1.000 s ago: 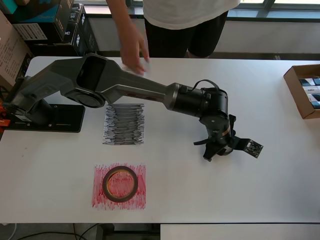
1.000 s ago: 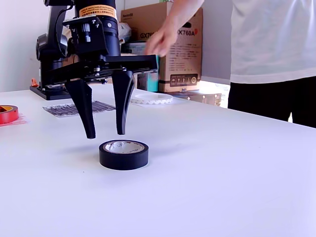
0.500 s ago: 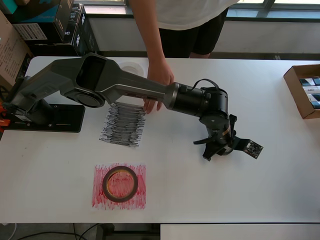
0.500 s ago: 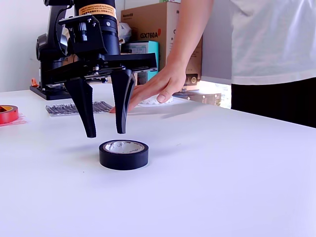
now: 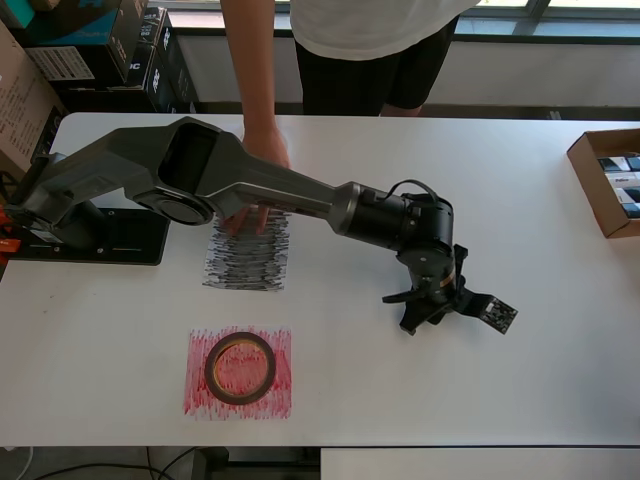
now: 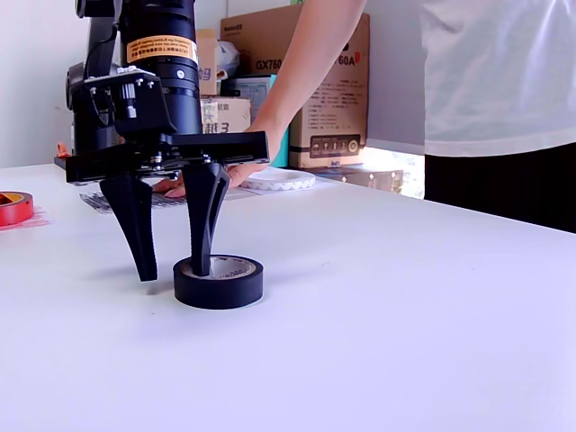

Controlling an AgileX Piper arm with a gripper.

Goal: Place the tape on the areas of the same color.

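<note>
The small black tape roll (image 6: pixel 219 283) lies flat on the white table. My gripper (image 6: pixel 171 270) is open and lowered over it, with one finger (image 6: pixel 200 236) inside the ring and the other outside on the exterior view's left. In the overhead view my gripper (image 5: pixel 432 305) hides the roll. The reddish-brown tape (image 5: pixel 240 367) lies on the red scribbled sheet (image 5: pixel 200 395). A person's hand (image 5: pixel 250 215) rests on the black scribbled sheet (image 5: pixel 250 265). The white tape (image 6: pixel 281 180) lies behind it, hidden in the overhead view. I cannot make out the white sheet.
The person stands at the table's far edge (image 5: pixel 350 60). An open cardboard box (image 5: pixel 608 180) sits at the overhead view's right edge. The arm's base (image 5: pixel 90 235) is at the left, with stacked boxes (image 5: pixel 90 50) behind it.
My gripper has come down, and one finger is now inside the black roll. The person's hand has shifted onto the black sheet and straightened it.
</note>
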